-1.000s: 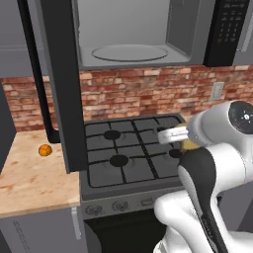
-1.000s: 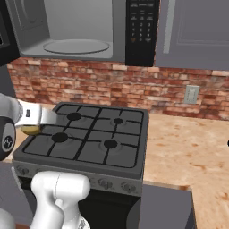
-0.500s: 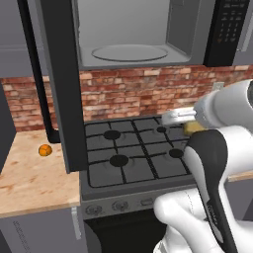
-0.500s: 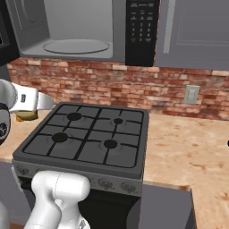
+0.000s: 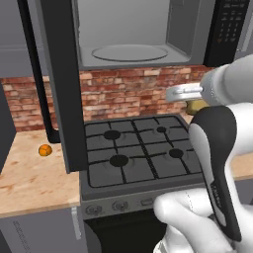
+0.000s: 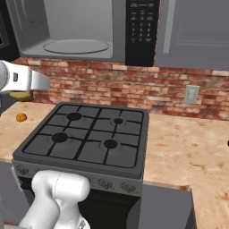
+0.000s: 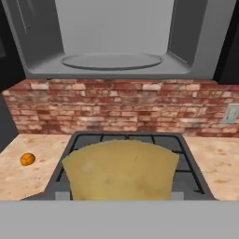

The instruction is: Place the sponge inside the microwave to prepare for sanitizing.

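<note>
Red brick backs a black four-burner gas stove (image 6: 85, 141) and wooden tabletop (image 5: 29, 180), where a small orange ball (image 5: 45, 150) lies. The white arm's tool (image 5: 184, 93), partly closed on the olive-yellow rectangular sponge (image 7: 120, 169), hangs above the burners, below the dark grey over-range microwave (image 7: 116, 51), whose door stands open. The carrying step appears under way; next comes lifting forward onto the round turntable.
</note>
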Available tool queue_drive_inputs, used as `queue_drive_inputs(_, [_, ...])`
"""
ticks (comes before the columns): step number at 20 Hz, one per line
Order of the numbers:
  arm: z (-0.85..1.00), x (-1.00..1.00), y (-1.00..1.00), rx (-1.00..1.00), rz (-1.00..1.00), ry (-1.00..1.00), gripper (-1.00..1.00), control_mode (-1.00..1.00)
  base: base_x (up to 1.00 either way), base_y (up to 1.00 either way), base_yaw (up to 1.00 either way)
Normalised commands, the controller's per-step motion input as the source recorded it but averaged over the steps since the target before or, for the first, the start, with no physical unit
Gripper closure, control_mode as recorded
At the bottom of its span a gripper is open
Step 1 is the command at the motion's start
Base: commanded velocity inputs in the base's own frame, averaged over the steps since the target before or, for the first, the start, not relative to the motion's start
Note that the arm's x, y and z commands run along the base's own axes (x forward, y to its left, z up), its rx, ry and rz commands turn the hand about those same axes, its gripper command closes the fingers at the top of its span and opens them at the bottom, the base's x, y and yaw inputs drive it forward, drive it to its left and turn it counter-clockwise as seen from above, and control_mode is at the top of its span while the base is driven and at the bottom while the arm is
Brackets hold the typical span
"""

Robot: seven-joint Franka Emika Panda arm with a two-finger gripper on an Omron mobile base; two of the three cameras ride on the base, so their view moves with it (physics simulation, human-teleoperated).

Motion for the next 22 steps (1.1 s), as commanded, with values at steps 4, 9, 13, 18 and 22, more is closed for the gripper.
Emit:
queue_drive_inputs(4, [0.43,0.05,0.0,0.0,0.0,-0.14,1.0,-1.0,0.0,0.0,0.0])
queue_drive_inputs(9, [0.42,0.09,0.0,0.0,0.0,-0.11,1.0,-1.0,0.0,0.0,0.0])
queue_drive_inputs(13, [0.3,0.28,0.0,0.0,0.0,-0.04,1.0,-1.0,0.0,0.0,0.0])
queue_drive_inputs(18, [0.15,0.39,0.0,0.0,0.0,0.0,1.0,-1.0,0.0,0.0,0.0])
queue_drive_inputs(22, [-0.01,0.57,0.0,0.0,-0.01,0.0,1.0,-1.0,0.0,0.0,0.0])
